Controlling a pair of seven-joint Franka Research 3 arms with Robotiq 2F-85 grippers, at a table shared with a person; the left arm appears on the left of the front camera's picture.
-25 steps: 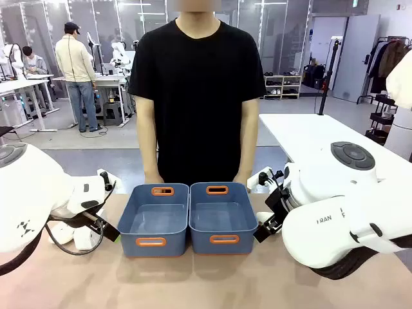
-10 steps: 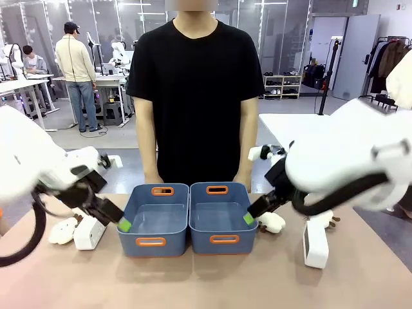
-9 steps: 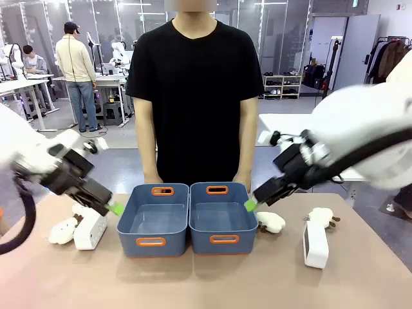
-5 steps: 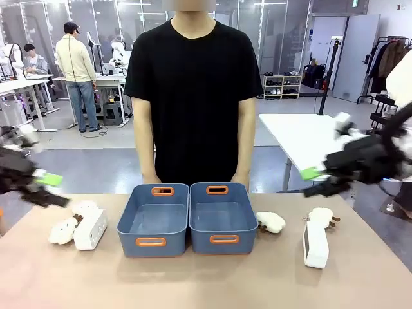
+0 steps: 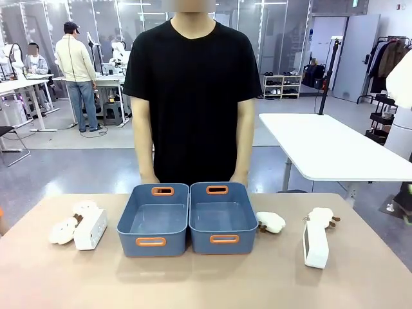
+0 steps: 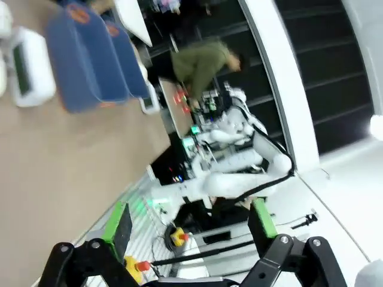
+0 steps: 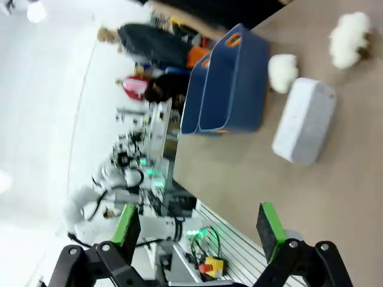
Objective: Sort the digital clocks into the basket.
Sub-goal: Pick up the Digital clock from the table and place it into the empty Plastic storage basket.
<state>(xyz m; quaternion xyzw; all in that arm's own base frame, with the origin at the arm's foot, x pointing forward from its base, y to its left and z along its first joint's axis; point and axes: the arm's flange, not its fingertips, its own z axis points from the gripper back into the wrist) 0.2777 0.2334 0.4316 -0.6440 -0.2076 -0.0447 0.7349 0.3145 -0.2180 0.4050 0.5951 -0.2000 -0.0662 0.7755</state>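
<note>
Nothing done yet, judging from the bench [image 5: 206, 283]; no clock inside the left bin [image 5: 174, 245] or the right bin [image 5: 200, 243], set side by side at the middle, both bare inside; one white clock [image 5: 90, 230] resting well left of the bins, just beside the left plush toys [image 5: 63, 230]; the other clock [image 5: 315, 244] sitting well to the right, near the right plush toys [image 5: 270, 222]; left gripper [image 6: 191, 221] spread open, nothing in its grasp, well apart from either clock; right gripper [image 7: 197, 226] likewise open and empty; left to do: lift both clocks, drop each into a bin; impossible to tell which bin.
</note>
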